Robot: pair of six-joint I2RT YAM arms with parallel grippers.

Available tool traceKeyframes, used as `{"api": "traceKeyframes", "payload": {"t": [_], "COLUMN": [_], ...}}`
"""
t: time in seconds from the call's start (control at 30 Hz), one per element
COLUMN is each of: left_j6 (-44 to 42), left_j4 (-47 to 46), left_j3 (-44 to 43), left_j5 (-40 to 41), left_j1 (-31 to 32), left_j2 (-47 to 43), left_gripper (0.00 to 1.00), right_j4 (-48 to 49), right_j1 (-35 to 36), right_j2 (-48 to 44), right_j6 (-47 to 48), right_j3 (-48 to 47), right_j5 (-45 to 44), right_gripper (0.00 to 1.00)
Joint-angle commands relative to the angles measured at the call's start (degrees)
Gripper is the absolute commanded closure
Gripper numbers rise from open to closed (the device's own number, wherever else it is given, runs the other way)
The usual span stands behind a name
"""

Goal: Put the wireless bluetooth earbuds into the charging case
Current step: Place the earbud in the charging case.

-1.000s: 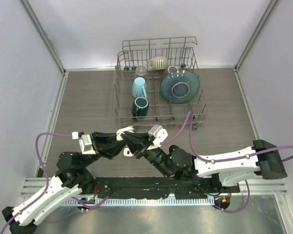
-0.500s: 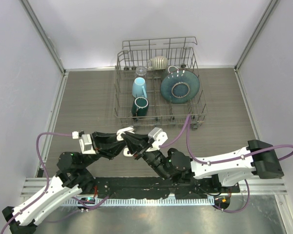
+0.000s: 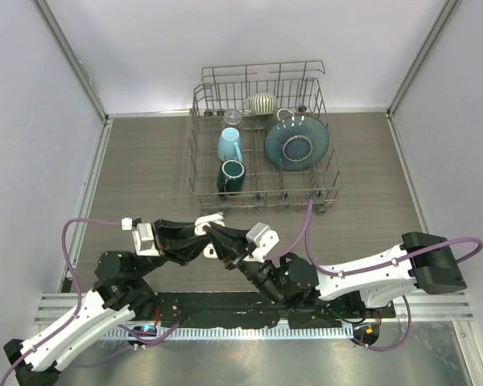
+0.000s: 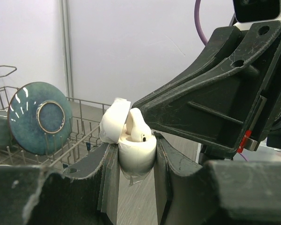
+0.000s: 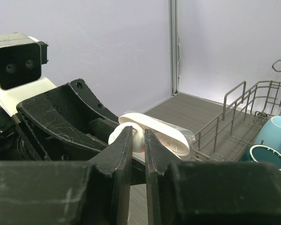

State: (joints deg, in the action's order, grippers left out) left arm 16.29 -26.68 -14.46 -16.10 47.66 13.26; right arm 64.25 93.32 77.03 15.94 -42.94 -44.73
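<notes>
Black-and-white right arm (image 3: 370, 273) stays near the lower centre of the overhead view. Its right hand (image 5: 138, 140) is clenched on the one visible earbud (image 4: 139, 129), apparently pressing it into the single open charging case (image 4: 136, 161). The left hand (image 4: 135, 151) grasps that case at mid-frame, and seating looks nearly done. On the desk (image 3: 145, 169) I count one dish rack (image 3: 266, 199), one plate (image 3: 296, 143) and at least three mugs (image 3: 230, 145). No second earbud shows.

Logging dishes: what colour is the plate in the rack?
Dark teal-blue plate, pale ring at its centre; clearest in the left wrist view.
</notes>
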Motion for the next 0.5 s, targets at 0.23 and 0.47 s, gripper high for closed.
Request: {"api": "traceKeyframes", "payload": {"t": [0.23,0.47], "left_j6": [-0.6,-0.6], "left_j4": [-8.0,-7.8], "left_j3": [-1.2,-1.2], "left_j5": [2.0,2.0], "left_j1": [-0.1,0.0], "left_j2": [-1.0,-1.3], "left_gripper": [1.0,1.0], "right_j4": [-5.1,-5.6], "right_j1": [1.8,1.8], "right_j2": [-1.4,-2.5], "right_j6": [0.0,-0.9], "right_j3": [0.3,0.6], "right_j5": [2.8,3.3], "right_gripper": [0.7,0.7]}}
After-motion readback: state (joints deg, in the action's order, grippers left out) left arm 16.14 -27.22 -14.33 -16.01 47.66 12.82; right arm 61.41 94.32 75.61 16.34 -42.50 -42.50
